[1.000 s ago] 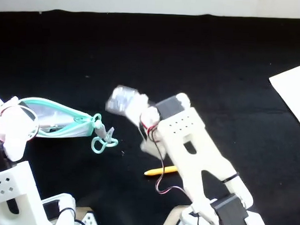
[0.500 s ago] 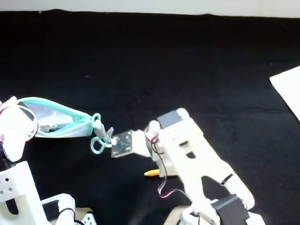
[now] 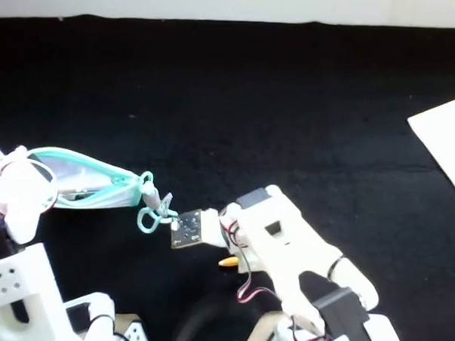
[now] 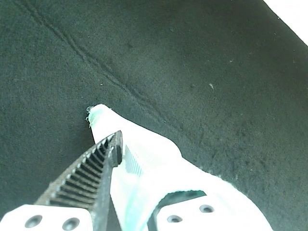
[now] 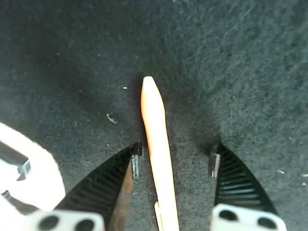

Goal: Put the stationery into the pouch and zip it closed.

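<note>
While left tool (image 4: 126, 161) clamps the pouch (image 4: 161, 156), right tool (image 5: 175, 151) spread wide, astride orange pen (image 5: 155, 130), not touching it

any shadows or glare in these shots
Right wrist view: soft shadow on the cloth beside the pen, inside the open right gripper; high view: the paper glares blank white; left wrist view: the pouch is lit bright, with little shadow.

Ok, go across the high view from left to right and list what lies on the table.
pouch → teal zipper pull → orange pen → white sheet at the right edge.
</note>
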